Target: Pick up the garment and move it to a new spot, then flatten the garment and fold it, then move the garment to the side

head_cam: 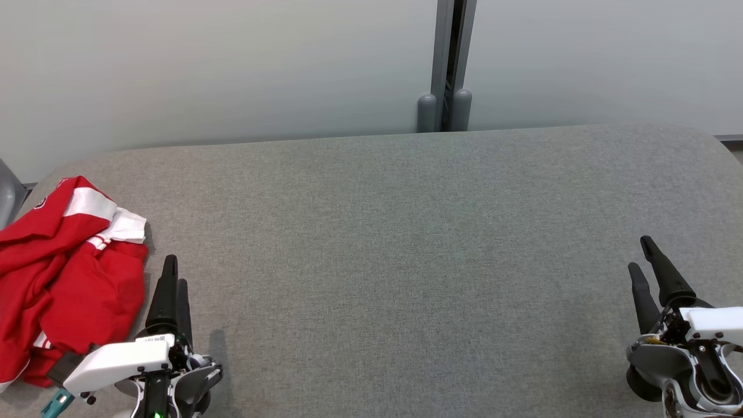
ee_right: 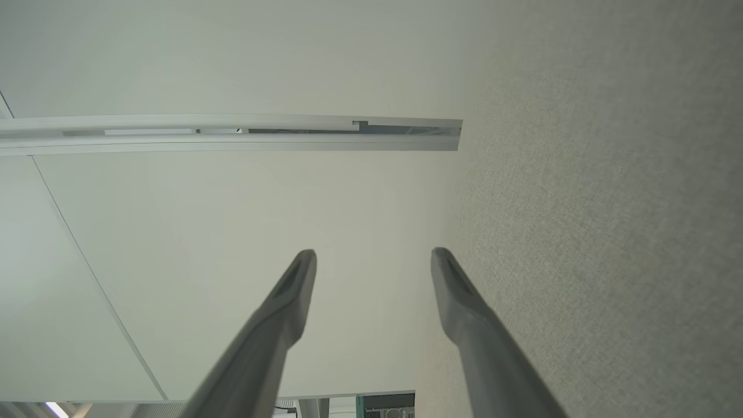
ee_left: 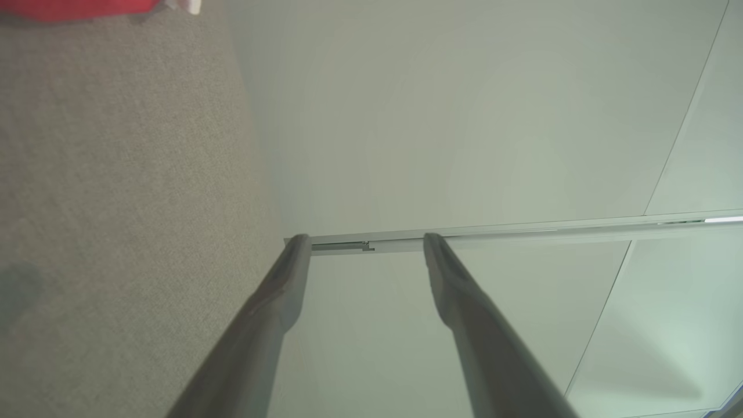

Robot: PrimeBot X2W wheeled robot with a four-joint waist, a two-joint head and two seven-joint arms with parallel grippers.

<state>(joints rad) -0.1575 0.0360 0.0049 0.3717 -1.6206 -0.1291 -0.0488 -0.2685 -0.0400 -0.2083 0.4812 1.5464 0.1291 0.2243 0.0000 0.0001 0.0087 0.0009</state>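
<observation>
One garment (head_cam: 69, 278); two pincers: left pincer (head_cam: 176, 270), right pincer (head_cam: 639, 252); one table (head_cam: 406, 261).

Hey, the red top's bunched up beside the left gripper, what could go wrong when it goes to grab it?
The garment lies crumpled in overlapping folds, so the open left gripper may pinch several layers or only a loose flap. It sits at the left edge of the table; a poor pull might drag it off. The right gripper is far across, so help may be slow.

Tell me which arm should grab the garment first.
Left. The left gripper sits open right beside the crumpled red garment at the left end of the table; the right gripper, also open, is far across it.
</observation>
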